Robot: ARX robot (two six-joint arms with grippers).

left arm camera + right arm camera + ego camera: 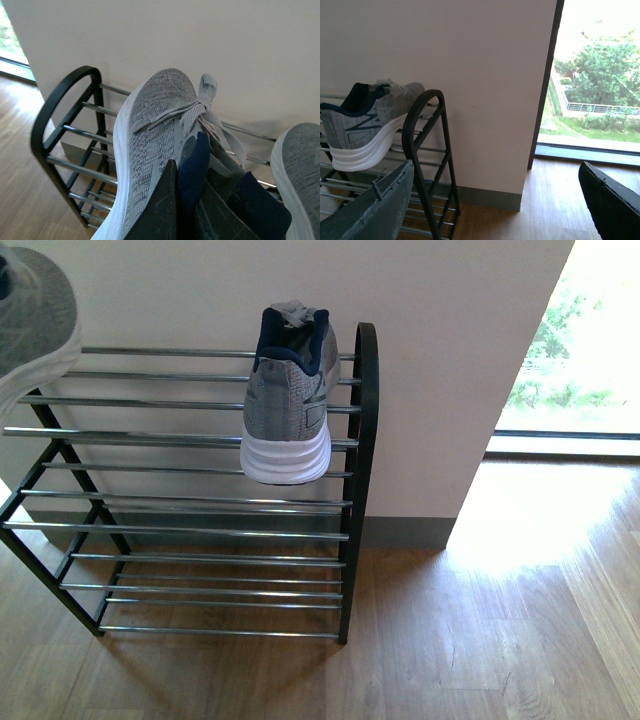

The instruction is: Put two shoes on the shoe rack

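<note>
Clearly, the gripped sneaker [150,145] is grey knit, white-soled, navy-lined.

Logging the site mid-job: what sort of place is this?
Likely a home hallway or entryway: a shoe rack against a plain wall, a grey sneaker on it, wood floor, and a tall window onto greenery.

shoe rack [367,420] on wood floor [480,640]; one grey sneaker [289,400] on top tier, right end, heel overhanging front edge
</note>
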